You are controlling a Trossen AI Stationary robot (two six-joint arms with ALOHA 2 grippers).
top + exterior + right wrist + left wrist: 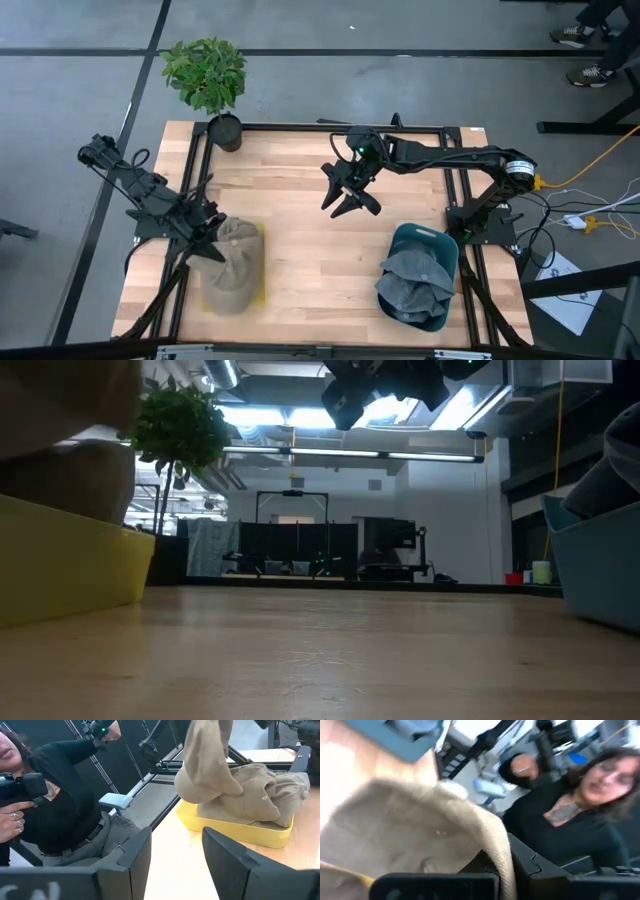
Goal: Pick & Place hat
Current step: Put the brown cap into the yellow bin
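A tan hat [238, 262] hangs from my left gripper [210, 240] above a yellow bin [258, 290] on the table's left side. In the right wrist view the hanging hat [204, 767] droops over the bin [240, 827], where more tan hats [260, 795] lie piled. The left gripper is shut on the hat. My right gripper [350, 198] is open and hovers high over the table's middle, touching nothing; it also shows at the top of the low view [370, 385]. A blue bin [440, 245] holds grey hats [412, 285]. My left gripper holds the tan hat by its edge [220, 238] on the side toward the table's left, slanting down from the left. The gripper's own body hides the pinch in the left wrist view, where the hat's cloth [420, 830] shows. The hat hangs slack below the fingers over the yellow bin.
A potted plant [208, 75] stands at the table's far left corner. A person in black [65, 795] is beside the table's near edge. Bare wood [320, 260] lies between the two bins. The black frame [300, 128] rims the table.
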